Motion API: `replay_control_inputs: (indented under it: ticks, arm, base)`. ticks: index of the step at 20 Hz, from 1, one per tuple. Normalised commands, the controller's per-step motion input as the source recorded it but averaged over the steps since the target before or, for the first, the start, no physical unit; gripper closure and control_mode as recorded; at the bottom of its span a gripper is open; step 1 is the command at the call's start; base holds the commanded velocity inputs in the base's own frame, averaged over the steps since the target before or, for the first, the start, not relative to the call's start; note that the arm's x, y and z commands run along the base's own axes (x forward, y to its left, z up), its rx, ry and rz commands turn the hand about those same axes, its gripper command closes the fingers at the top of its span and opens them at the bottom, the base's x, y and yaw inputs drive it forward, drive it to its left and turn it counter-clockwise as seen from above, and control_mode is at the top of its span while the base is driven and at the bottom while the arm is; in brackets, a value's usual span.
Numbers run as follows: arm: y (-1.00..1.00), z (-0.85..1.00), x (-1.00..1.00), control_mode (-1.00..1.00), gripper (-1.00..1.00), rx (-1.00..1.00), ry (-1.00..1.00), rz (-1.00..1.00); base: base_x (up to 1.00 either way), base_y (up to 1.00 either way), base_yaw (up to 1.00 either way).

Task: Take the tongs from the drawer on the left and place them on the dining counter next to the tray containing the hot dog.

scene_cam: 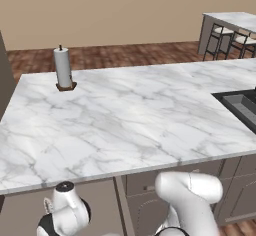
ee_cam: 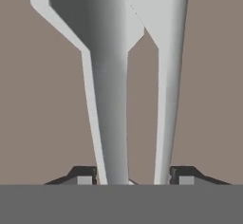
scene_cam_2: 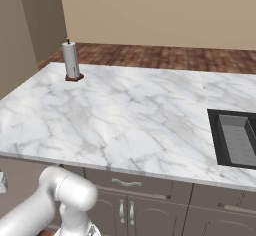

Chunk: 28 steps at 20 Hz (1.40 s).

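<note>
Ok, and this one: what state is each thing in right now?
tongs: between the fingers, both arms side by side.
fingers: one on each side of the tongs, seemingly against their outer edges.
paper towel roll: upright on its holder, on the marble counter.
drawer with curved handle: closed.
cabinet doors: closed.
sink: nothing seen in it.
</note>
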Motion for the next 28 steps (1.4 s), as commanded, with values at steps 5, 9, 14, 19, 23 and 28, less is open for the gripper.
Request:
replay_control_inputs:
  ticks: [5, 9, 14, 19, 23, 28]
  arm:
    - [0.0, 0.58, -0.59, -1.0, 1.0, 0.19, 0.07, 0.08]
    - [-0.05, 0.63, -0.82, -1.0, 1.0, 0.09, 0.0, 0.08]
    - [-0.23, 0.95, -0.83, -1.0, 1.0, 0.02, 0.0, 0.01]
    - [-0.4, 1.0, -0.7, -1.0, 1.0, 0.0, 0.0, 0.0]
    - [-0.5, 1.0, -0.52, -1.0, 1.0, 0.0, -0.01, 0.0]
    - [-0.69, 1.0, -0.44, -1.0, 1.0, 0.0, -0.06, 0.0]
  base:
    - [0.0, 0.0, 0.0]
    - [0.0, 0.0, 0.0]
    - [0.0, 0.0, 0.0]
    - [0.0, 0.0, 0.0]
    - [0.0, 0.0, 0.0]
    - [0.0, 0.0, 0.0]
